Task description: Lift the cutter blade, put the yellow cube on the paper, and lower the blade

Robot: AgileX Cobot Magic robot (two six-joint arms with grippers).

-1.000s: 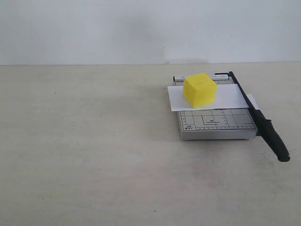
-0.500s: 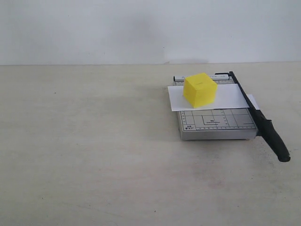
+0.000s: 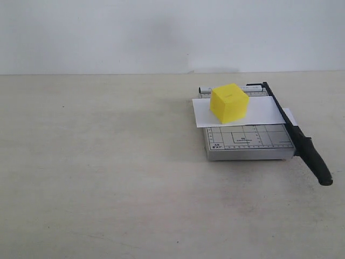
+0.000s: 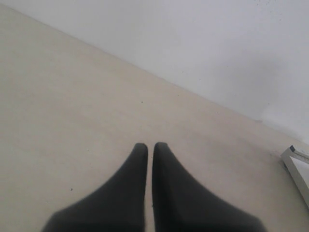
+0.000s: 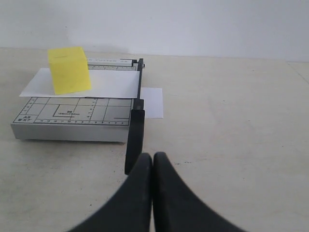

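Note:
The yellow cube (image 3: pixel 229 102) rests on the white paper (image 3: pixel 259 111), which lies across the grey gridded trimmer board (image 3: pixel 248 141). The cutter blade (image 3: pixel 299 137) lies down along the board's right edge, its thick black handle sticking out past the front. In the right wrist view the cube (image 5: pixel 69 69), paper (image 5: pixel 113 84), board (image 5: pixel 72 118) and blade (image 5: pixel 135 130) all show ahead of my right gripper (image 5: pixel 152 155), which is shut and empty, back from the handle end. My left gripper (image 4: pixel 150 145) is shut and empty over bare table. Neither gripper appears in the exterior view.
A beige table (image 3: pixel 108 162) runs to a white wall (image 3: pixel 161 32) behind. One corner of the trimmer board (image 4: pixel 297 166) shows at the edge of the left wrist view. A loose end of paper (image 5: pixel 153 102) sticks out past the blade.

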